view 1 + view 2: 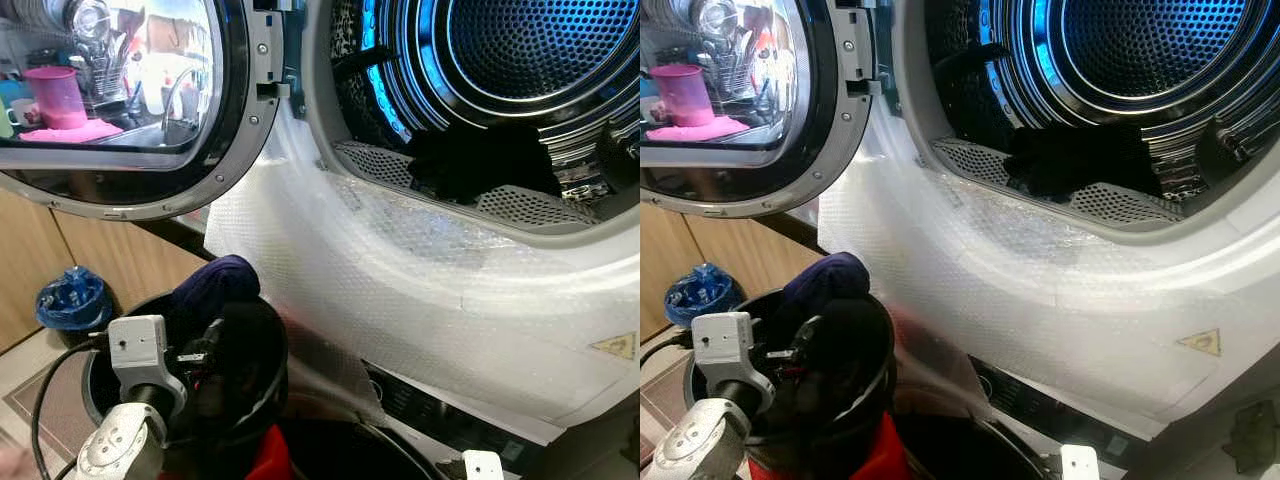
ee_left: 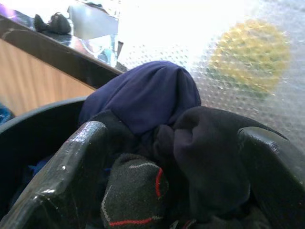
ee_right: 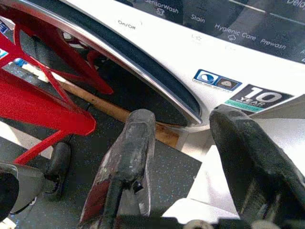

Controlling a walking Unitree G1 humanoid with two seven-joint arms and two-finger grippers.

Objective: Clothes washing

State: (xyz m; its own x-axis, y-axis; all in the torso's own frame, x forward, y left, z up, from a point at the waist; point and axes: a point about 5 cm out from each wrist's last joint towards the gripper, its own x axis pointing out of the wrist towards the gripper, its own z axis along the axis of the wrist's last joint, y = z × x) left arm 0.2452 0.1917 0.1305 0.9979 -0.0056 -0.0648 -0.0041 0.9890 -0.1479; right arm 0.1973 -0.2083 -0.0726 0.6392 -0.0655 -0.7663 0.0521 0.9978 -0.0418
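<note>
The drum (image 1: pixel 500 60) stands open and lit blue, with a dark garment (image 1: pixel 480 160) lying in its mouth. Below and to the left, a black basket (image 1: pixel 272 335) holds a navy cloth (image 1: pixel 215 285), a black garment (image 2: pixel 209 152) and a dark sock with red stripes (image 2: pixel 133 195). My left gripper (image 2: pixel 171 186) reaches into the basket, open, its fingers straddling the black garment and the sock. My right gripper (image 3: pixel 186 157) hangs low and open, with nothing between its fingers, in front of a lower machine's control panel (image 3: pixel 228 28).
The round glass door (image 1: pixel 235 130) is swung open to the upper left. Bubble wrap (image 1: pixel 400 270) covers the machine's white front. A blue bag (image 1: pixel 72 300) sits by the wooden cabinet (image 1: pixel 30 260). A red frame (image 3: pixel 43 105) stands on the floor near my right gripper.
</note>
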